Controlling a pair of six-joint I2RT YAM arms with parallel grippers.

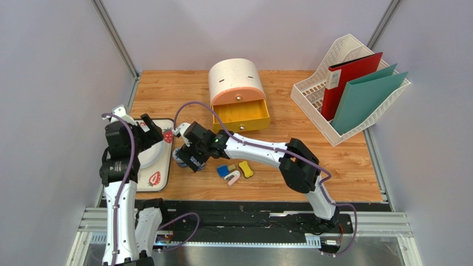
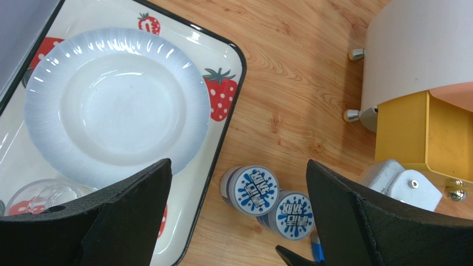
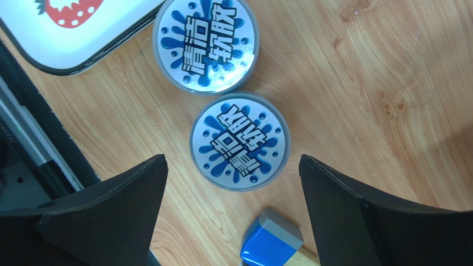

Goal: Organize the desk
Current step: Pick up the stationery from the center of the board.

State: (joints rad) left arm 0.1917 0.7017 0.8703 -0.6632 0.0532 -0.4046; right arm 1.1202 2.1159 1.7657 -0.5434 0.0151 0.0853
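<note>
The desk (image 1: 311,160) is light wood-grain. Two round tins with blue splash labels (image 3: 205,41) (image 3: 240,141) lie side by side beside the strawberry-print tray (image 1: 158,178). My right gripper (image 3: 233,160) hovers open right above them, the nearer tin just ahead of its fingertips and a blue-and-grey eraser (image 3: 272,239) on the desk nearby. In the top view my right gripper (image 1: 186,158) hides most of the tins. My left gripper (image 2: 237,166) is open and empty above the tray's right edge, with both tins (image 2: 252,188) off to its right.
A white plate (image 2: 116,105) and a clear glass (image 2: 39,194) sit in the tray. A rounded box with an open yellow drawer (image 1: 241,116) stands at the back centre. Pink (image 1: 232,177) and yellow (image 1: 246,169) small items lie near the eraser. A white file rack (image 1: 316,105) holds red and teal folders.
</note>
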